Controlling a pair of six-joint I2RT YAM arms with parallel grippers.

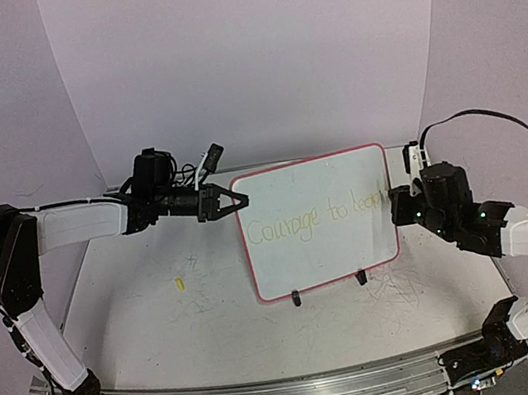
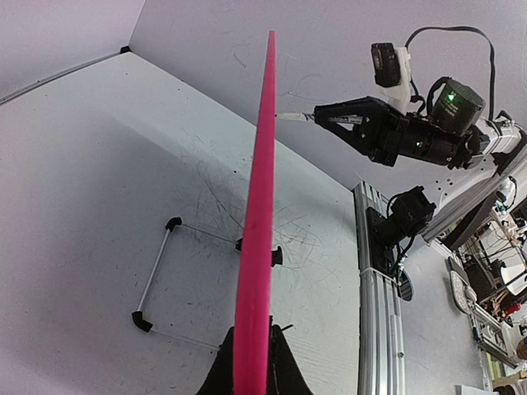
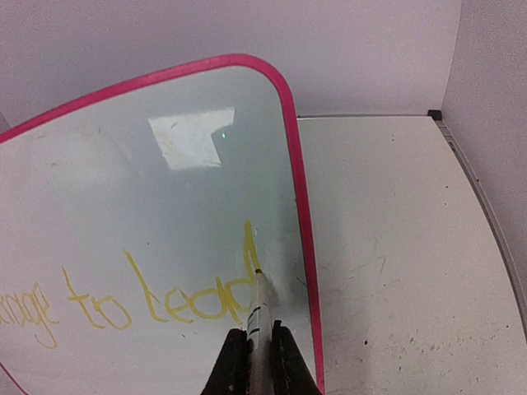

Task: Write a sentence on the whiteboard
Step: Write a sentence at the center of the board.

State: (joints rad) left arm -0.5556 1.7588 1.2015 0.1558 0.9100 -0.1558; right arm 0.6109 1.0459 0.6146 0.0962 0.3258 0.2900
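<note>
Pinching whiteboard rim in left gripper, clamping marker in right gripper; risks running sentence off the edge, room nearly spent.

- Whiteboard: glossy white face, pink-red rim, black feet.
- Sentence: pale-yellow strokes, frame centre.
- Marker: white barrel.
- Table: white, grey scuffs.

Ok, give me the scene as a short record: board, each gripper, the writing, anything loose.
board: whiteboard, upright on clip feet on the table
left gripper: shut on the whiteboard's left edge
right gripper: shut on a marker, tip on the board
writing: sentence in yellow, reads "Courage to lead"; tip at the last letter
loose: small yellow piece left of the board
</note>
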